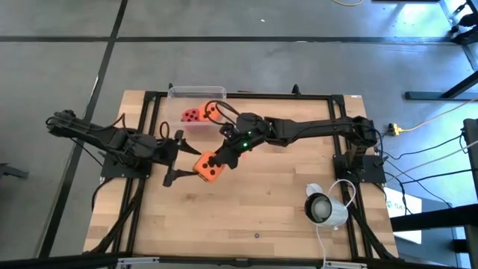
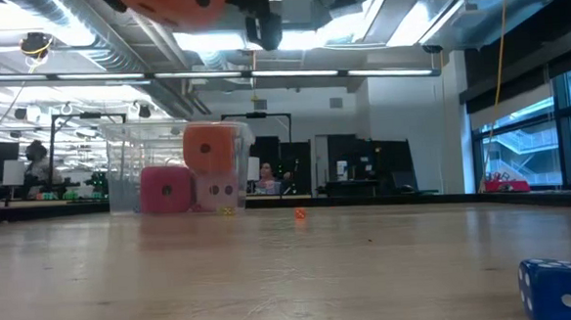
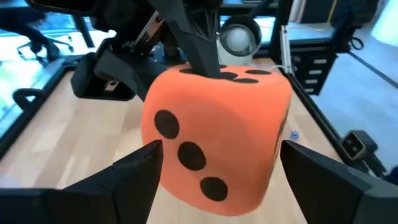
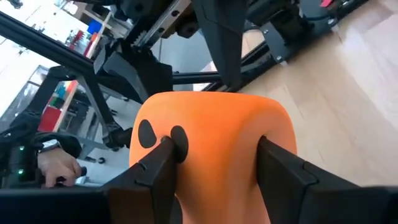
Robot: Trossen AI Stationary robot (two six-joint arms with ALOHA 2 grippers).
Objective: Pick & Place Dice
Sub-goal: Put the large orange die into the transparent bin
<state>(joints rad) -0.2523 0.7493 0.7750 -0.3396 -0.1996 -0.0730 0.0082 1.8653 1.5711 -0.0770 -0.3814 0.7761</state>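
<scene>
The orange die hangs clear of the counter, just left of centre in the high view, pinched between the jaws of the right gripper. In the right wrist view both dark fingers press into opposite faces of the foam, which bulges slightly around them; the grip is firm enough to carry the cube without support from below.

The left gripper sits at roughly 9 o'clock from the die, its jaws spread wide. In the left wrist view the two fingers stand on either side of the cube with a gap on each side, so they do not bear on it. This arrangement reads as a hand-over between the arms: one side holds, the other stands open around the same object. Which direction the transfer runs cannot be determined here.

A clear container stands at about 11 o'clock from the held die, at the far edge of the counter. It holds a red die, a second orange die and, seen in the low view, a pale pink die beneath the orange one. The container is probably the destination, since three of the dice are already gathered there.

A blue die lies apart, close to the low camera.
</scene>
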